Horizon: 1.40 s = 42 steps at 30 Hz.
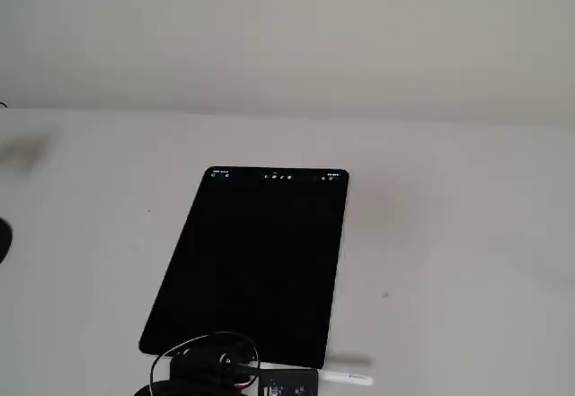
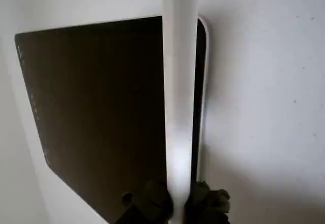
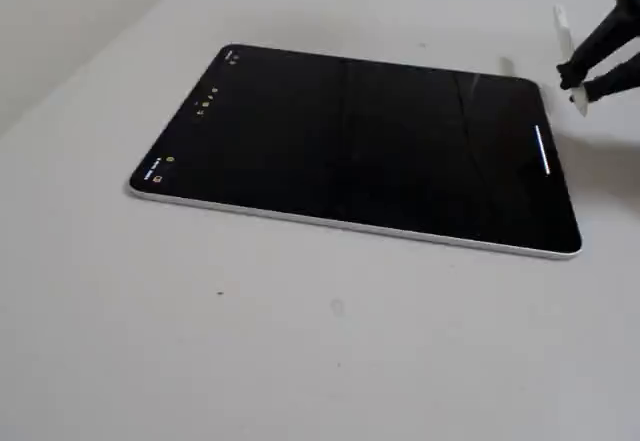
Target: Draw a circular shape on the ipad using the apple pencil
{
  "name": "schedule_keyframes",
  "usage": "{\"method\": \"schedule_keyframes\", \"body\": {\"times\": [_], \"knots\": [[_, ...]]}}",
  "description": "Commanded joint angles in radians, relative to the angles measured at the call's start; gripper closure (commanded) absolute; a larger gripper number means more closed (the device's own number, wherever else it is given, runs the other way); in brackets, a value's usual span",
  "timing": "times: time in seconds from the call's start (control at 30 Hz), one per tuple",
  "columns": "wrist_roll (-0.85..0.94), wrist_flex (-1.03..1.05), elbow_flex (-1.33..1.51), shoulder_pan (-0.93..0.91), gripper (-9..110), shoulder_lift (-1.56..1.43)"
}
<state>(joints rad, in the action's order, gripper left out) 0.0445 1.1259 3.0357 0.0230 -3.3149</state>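
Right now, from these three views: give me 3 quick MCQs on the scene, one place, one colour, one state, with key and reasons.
1. Where is the apple pencil relative to the ipad?
A. Tip pressed mid-screen
B. Held near one short edge, opposite the icon row
C. Lying on the table beyond the icon edge

2. What colour is the screen?
A. Black
B. White
C. Blue

3. Is a circular shape drawn yet?
A. Yes, a full loop
B. Half a loop
C. None visible

Key: B, the gripper holds the pencil by the short edge far from the icons; A, the glass is black in all views; C, no loop shows on the screen in any view.
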Motion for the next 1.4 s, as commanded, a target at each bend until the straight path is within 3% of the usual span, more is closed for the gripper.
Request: {"method": "schedule_keyframes", "body": {"times": [0.0,0.43,0.6,0.8,1.1,1.37], "knots": [[0.003,0.003,-0.005,-0.003,101,-0.009],[0.011,0.003,-0.005,0.008,101,-0.009],[0.155,-0.055,-0.003,0.048,101,-0.009],[0.252,-0.308,0.043,0.071,101,-0.009],[0.56,-0.604,0.098,0.245,101,0.005],[0.821,-1.411,0.087,0.291,101,0.729]]}}
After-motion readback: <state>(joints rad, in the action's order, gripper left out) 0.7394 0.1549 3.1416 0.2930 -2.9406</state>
